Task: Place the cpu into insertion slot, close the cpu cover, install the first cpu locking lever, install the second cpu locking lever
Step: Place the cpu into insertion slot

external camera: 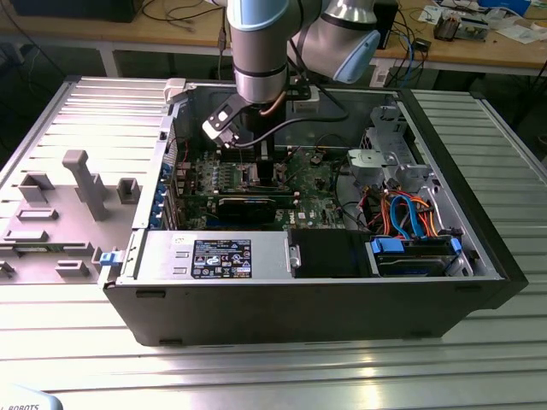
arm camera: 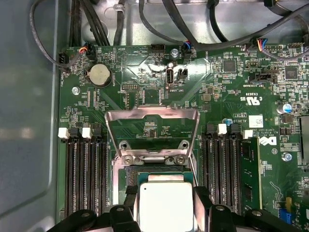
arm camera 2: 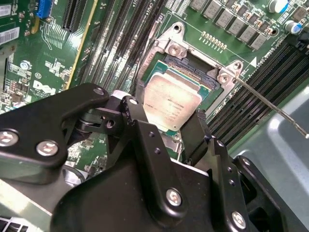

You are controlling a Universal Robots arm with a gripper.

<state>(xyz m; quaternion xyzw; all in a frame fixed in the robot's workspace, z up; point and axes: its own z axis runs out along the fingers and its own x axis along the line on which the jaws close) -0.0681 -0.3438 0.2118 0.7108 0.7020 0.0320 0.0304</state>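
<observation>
Black gripper [arm camera: 166,215] pinches the small flat square silvery-grey cpu [arm camera: 165,198] by two opposite edges, right over the silver-rimmed square insertion slot [arm camera 2: 187,67]. The thin silver cpu cover [arm camera: 152,128] stands open beside the slot. Cpu is probably light, stiff and fragile underneath, so it is best held by the edges only.

arm [external camera: 261,43] stands vertical, wrist [external camera: 259,85] directed straight down. end effector [external camera: 250,152] points downward. in the first wrist view its two black fingers [arm camera: 201,199] clamp opposite edges of the cpu [arm camera: 165,195].
</observation>
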